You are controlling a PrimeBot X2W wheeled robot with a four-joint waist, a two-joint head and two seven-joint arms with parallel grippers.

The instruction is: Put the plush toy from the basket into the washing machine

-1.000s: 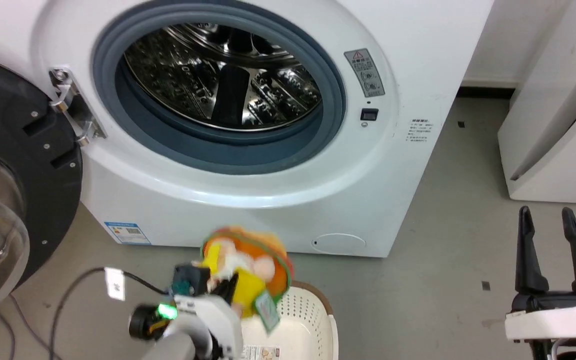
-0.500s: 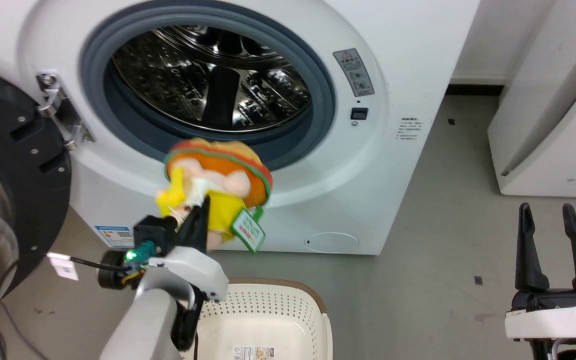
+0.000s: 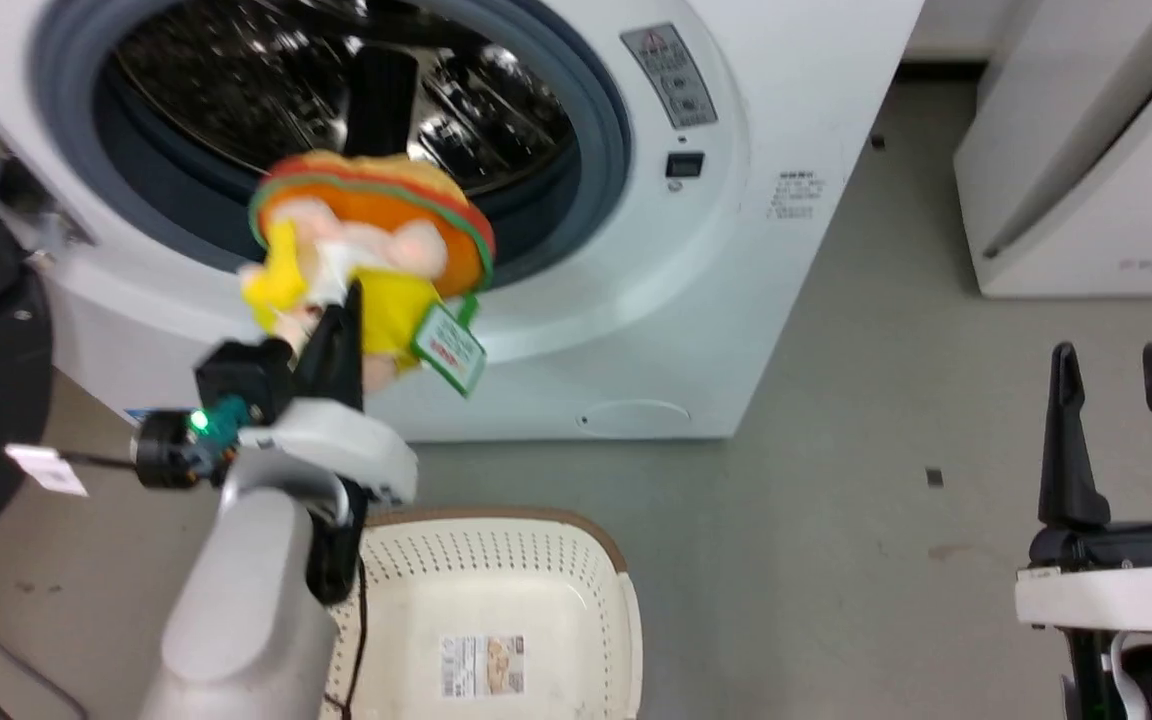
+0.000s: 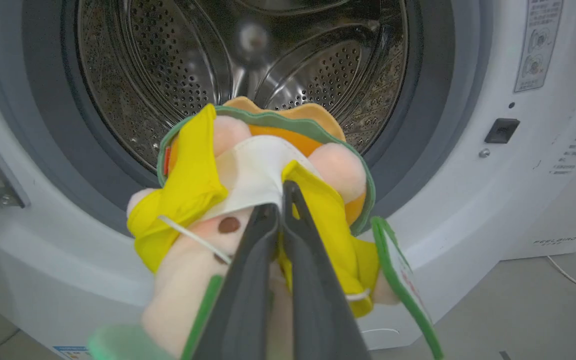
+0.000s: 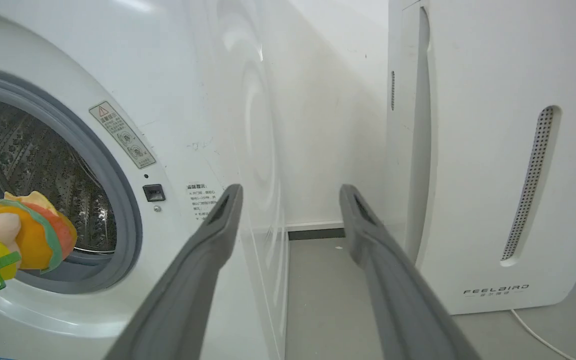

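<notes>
1. The left jaws are closed on the toy (image 3: 366,250), gripping its yellow-and-white middle and holding it in the air.
2. The toy hangs in front of the washer's (image 3: 736,260) open port, level with the lower gasket (image 3: 576,215).
3. The basket (image 3: 626,610) sits on the floor below, near the washer.
4. The right jaws are open and hold nothing, well apart to the right.

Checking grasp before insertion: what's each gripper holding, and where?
Left gripper pinches the plush toy at its white-and-yellow middle. Right gripper holds nothing, open.

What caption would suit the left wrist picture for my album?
The left gripper, shut on the plush toy, holds it before the steel drum of the washing machine.
</notes>
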